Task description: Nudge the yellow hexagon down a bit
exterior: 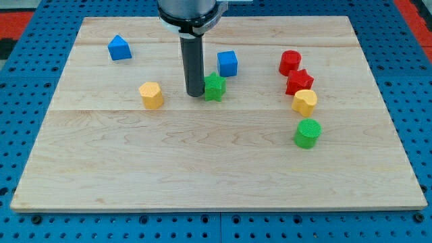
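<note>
The yellow hexagon [151,94] sits on the wooden board, left of centre. My tip [195,94] rests on the board to the hexagon's right, about a block and a half away, not touching it. The tip stands right against the left side of a green star-shaped block [215,86]. The rod comes down from the arm at the view's top centre.
A blue triangular block [119,48] lies at the upper left. A blue cube [227,63] sits above the green star. At the right are a red cylinder [290,62], a red star [299,82], a yellow heart-like block [304,102] and a green cylinder [308,133].
</note>
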You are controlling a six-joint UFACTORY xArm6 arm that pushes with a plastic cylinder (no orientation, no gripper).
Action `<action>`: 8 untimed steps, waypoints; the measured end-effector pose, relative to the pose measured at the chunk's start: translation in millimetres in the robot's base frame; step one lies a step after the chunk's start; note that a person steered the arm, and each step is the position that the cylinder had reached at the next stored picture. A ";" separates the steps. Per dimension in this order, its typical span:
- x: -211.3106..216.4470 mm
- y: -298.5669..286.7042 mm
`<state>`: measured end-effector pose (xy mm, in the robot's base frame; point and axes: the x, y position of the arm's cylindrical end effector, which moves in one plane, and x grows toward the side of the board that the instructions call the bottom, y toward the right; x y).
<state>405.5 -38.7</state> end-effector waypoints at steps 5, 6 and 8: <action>80.5 -84.8; 71.0 -163.0; -9.0 -109.5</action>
